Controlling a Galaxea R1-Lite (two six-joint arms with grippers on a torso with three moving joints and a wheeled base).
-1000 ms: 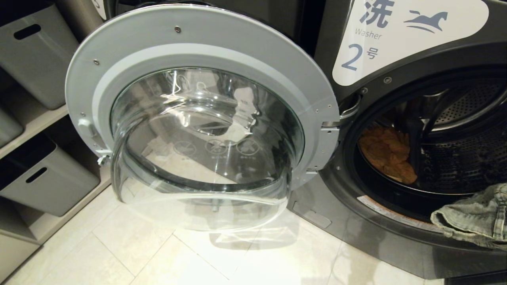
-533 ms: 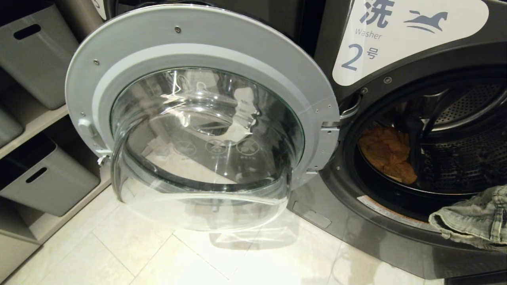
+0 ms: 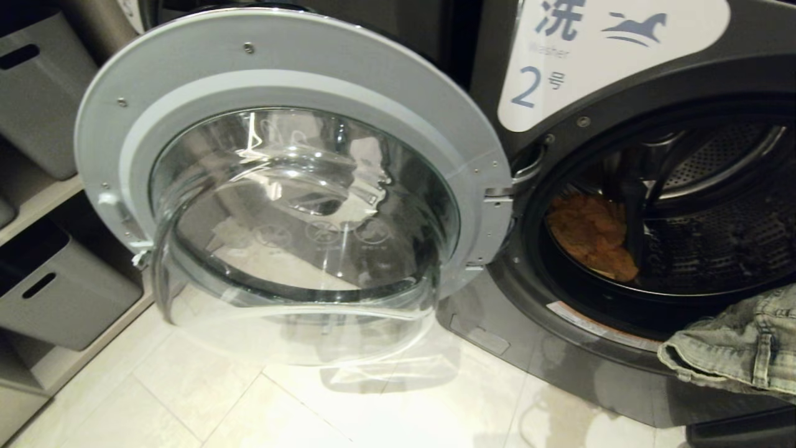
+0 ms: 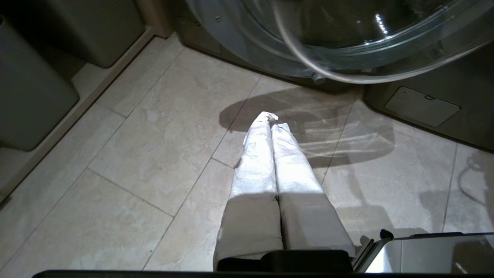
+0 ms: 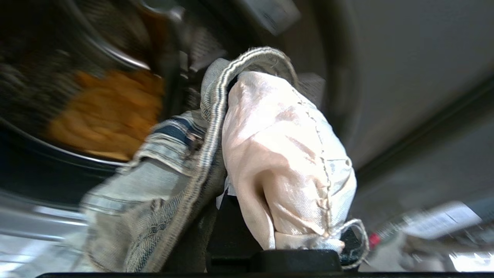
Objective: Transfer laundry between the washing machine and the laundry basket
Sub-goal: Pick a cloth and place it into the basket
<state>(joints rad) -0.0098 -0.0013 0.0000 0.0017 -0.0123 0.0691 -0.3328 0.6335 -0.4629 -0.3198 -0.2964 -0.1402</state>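
- The right hand (image 5: 231, 193) is clamped on the denim garment (image 3: 734, 342), hanging at the washing machine (image 3: 497, 323) mouth.
- The yellow-orange garment (image 3: 591, 233) lies inside the drum.
- Best to lift clear of the door rim.
- The left hand (image 4: 270, 123), pressed closed and empty, hangs over the floor (image 4: 135, 154).

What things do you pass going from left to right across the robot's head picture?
Plain grey storage bins → round glass washer door, swung open → yellow-orange garment inside the drum → faded grey-blue denim garment at the right edge.
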